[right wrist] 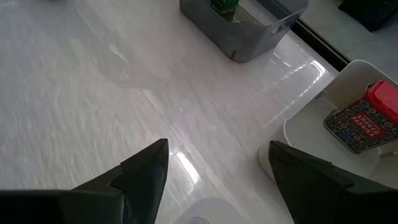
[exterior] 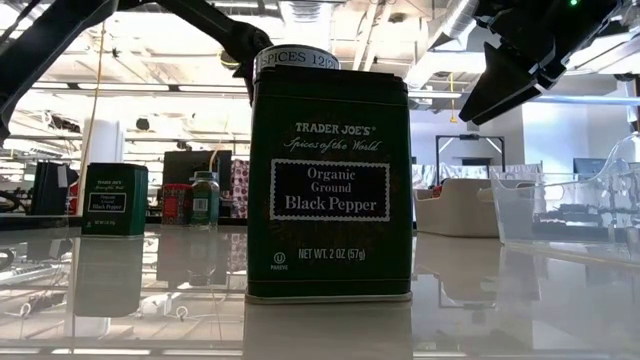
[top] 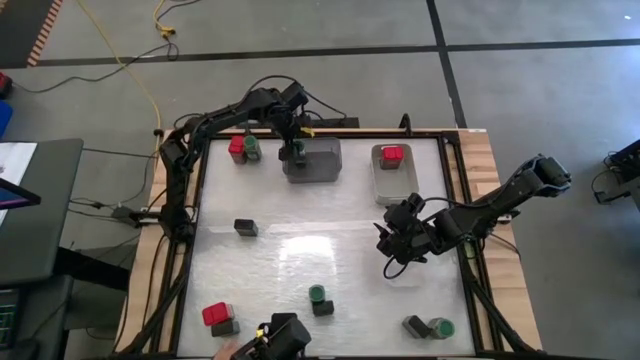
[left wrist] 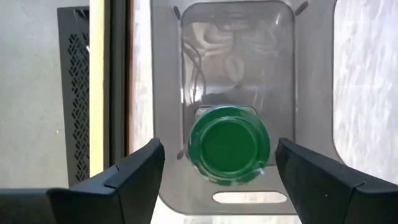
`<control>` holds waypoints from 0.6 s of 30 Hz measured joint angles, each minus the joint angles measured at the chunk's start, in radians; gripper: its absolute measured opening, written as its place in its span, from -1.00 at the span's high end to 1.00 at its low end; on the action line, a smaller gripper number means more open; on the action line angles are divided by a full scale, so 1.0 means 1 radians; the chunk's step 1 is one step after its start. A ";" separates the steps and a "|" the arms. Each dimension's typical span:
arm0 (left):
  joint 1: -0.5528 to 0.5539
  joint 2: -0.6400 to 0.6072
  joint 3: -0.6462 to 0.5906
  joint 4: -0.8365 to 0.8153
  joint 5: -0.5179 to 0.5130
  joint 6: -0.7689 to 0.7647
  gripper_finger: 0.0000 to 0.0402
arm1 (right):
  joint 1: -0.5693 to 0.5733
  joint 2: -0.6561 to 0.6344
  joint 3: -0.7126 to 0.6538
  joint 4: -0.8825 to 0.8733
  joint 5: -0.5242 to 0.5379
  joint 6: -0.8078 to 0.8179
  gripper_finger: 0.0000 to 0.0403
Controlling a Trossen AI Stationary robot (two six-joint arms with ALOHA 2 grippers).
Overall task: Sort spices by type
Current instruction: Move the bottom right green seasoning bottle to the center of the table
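Two arms: both work over one white surface (top: 300,260), the left reaching to the far edge, the right hanging over the right-hand middle.
Surface: pale and glossy, framed by a dark rail, carrying trays and scattered spices.
Grey tray (top: 318,160): at the far edge, near the middle; one green-lidded jar (left wrist: 229,144) stands upright inside it at its left end.
White tray (top: 392,180): just right of the grey tray; a red-topped box (top: 392,155) lies in it, also seen in the right wrist view (right wrist: 365,117).
Left gripper (top: 293,150): above the grey tray, fingers spread wide on either side of the green lid and not touching it, so the jar is released.
Right gripper (top: 392,243): over bare surface below the white tray, fingers parted and holding nothing.
Black pepper tin (exterior: 330,185): upright, closest to the low camera, a round jar just behind it.
Far-left pair: a red box (top: 237,148) and a green jar (top: 252,149) side by side, left of the grey tray.
Lone dark block (top: 245,228): left of centre, apart from the rest.
Near-left pair: a red-topped container (top: 216,314) with a dark block (top: 225,328) touching it.
Near-middle pair: a green-lidded container (top: 317,294) beside a dark tin (top: 323,308).
Near-right pair: a dark container (top: 416,326) and a green-topped jar (top: 442,327) close together.
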 joint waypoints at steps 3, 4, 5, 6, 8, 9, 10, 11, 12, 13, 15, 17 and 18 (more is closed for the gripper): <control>-0.002 0.000 0.025 -0.044 0.000 -0.021 -0.47 | 0.000 0.000 0.000 0.000 0.000 0.000 -0.52; -0.004 0.000 0.032 -0.058 0.000 -0.027 -0.47 | 0.000 0.000 0.000 0.000 0.000 0.000 -0.52; -0.004 0.000 0.037 -0.069 0.000 -0.033 -0.47 | 0.000 0.000 0.000 0.000 0.000 0.000 -0.52; -0.004 0.000 0.042 -0.082 0.000 -0.040 -0.47 | 0.000 0.000 0.000 0.000 0.000 0.000 -0.52; -0.005 0.000 0.058 -0.114 0.000 -0.080 -0.47 | 0.000 0.000 0.000 0.000 0.000 0.000 -0.52; -0.008 0.000 0.066 -0.131 0.006 -0.098 -0.47 | 0.000 0.000 0.000 0.000 0.000 0.000 -0.52; -0.010 -0.002 0.073 -0.152 0.024 -0.112 -0.47 | 0.000 0.000 0.000 -0.001 0.000 0.000 -0.52; -0.011 -0.010 0.075 -0.174 0.048 -0.120 -0.47 | 0.000 0.000 0.000 -0.001 0.000 0.000 -0.52; -0.016 -0.020 0.075 -0.190 0.077 -0.125 -0.47 | 0.000 0.000 0.000 -0.001 0.000 0.000 -0.52; -0.021 -0.034 0.075 -0.200 0.107 -0.131 -0.47 | 0.000 0.000 0.000 -0.001 0.000 0.000 -0.52; -0.032 -0.081 0.067 -0.205 0.153 -0.150 -0.47 | 0.000 0.000 0.000 -0.001 0.000 0.000 -0.52; -0.047 -0.137 0.045 -0.185 0.159 -0.179 -0.47 | 0.000 0.000 0.000 -0.003 0.000 0.000 -0.52; -0.052 -0.167 0.030 -0.175 0.158 -0.197 -0.47 | 0.000 0.000 0.000 -0.003 0.000 0.000 -0.52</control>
